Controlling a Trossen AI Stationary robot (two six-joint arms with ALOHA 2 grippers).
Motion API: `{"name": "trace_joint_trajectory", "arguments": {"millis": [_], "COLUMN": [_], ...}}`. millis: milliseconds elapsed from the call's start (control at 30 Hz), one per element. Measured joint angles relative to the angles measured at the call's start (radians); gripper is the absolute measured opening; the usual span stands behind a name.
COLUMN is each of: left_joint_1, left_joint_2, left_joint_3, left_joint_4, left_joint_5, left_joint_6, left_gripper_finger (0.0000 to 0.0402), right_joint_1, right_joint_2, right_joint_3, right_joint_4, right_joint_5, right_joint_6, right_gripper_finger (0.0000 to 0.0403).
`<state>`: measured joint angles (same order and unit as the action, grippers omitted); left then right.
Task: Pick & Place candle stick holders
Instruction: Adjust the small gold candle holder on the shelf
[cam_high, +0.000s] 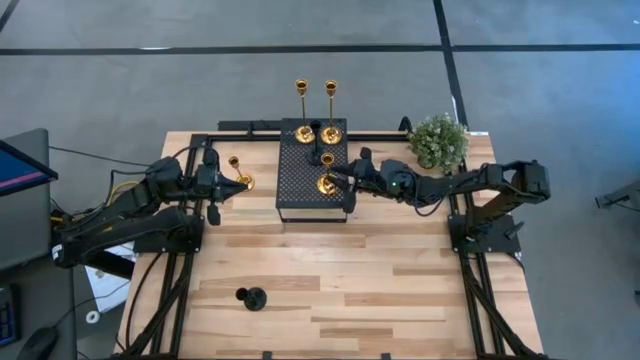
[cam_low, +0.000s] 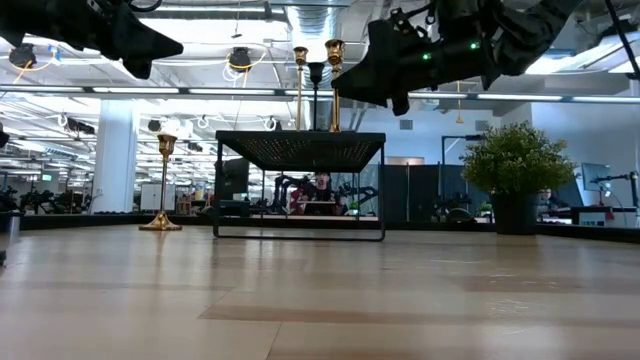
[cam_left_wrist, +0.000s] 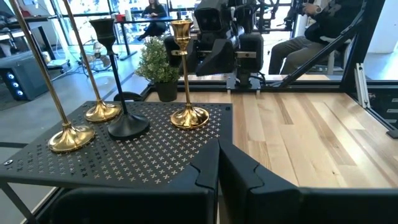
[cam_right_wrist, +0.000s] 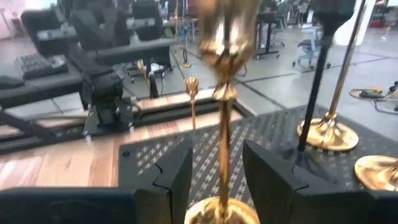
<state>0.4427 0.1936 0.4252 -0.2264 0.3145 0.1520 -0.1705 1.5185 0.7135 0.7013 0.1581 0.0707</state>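
Note:
A black perforated platform (cam_high: 296, 190) stands mid-table. On it stand two tall gold candle stick holders (cam_high: 304, 133) (cam_high: 330, 134), a black one (cam_high: 316, 130) and a shorter gold one (cam_high: 326, 184), each on its round base. My right gripper (cam_right_wrist: 216, 163) is open and level, one finger on each side of the shorter gold holder's stem (cam_right_wrist: 224, 134), with a gap on both sides. Another gold holder (cam_high: 240, 180) stands on the table left of the platform. My left gripper (cam_left_wrist: 219, 168) is shut and holds nothing, raised beside it. A black holder (cam_high: 251, 298) stands near the front edge.
A small potted plant (cam_high: 438, 141) stands at the far right of the table, behind my right arm. Bare wood lies in front of the platform across the table's middle (cam_high: 340, 270). People sit in the room beyond the table.

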Motion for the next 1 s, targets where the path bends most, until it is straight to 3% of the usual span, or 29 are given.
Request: {"name": "trace_joint_trajectory", "arguments": {"millis": [333,500,1000], "left_joint_1": [0.000,0.000,0.000], "left_joint_2": [0.004,0.004,0.004], "left_joint_3": [0.000,0.000,0.000], "left_joint_4": [0.000,0.000,0.000], "left_joint_5": [0.000,0.000,0.000], "left_joint_6": [0.000,0.000,0.000], "left_gripper_finger": [0.0008,0.0008,0.0008], "right_joint_1": [-0.008,-0.009,-0.009], "right_joint_2": [0.124,0.122,0.106], "right_joint_3": [0.038,0.052,0.050], "right_joint_4": [0.040,0.041,0.032], "right_joint_5": [0.001,0.001,0.001], "right_joint_6": [0.000,-0.002,-0.037], "right_gripper_finger": [0.0130,0.0115,0.0018]}}
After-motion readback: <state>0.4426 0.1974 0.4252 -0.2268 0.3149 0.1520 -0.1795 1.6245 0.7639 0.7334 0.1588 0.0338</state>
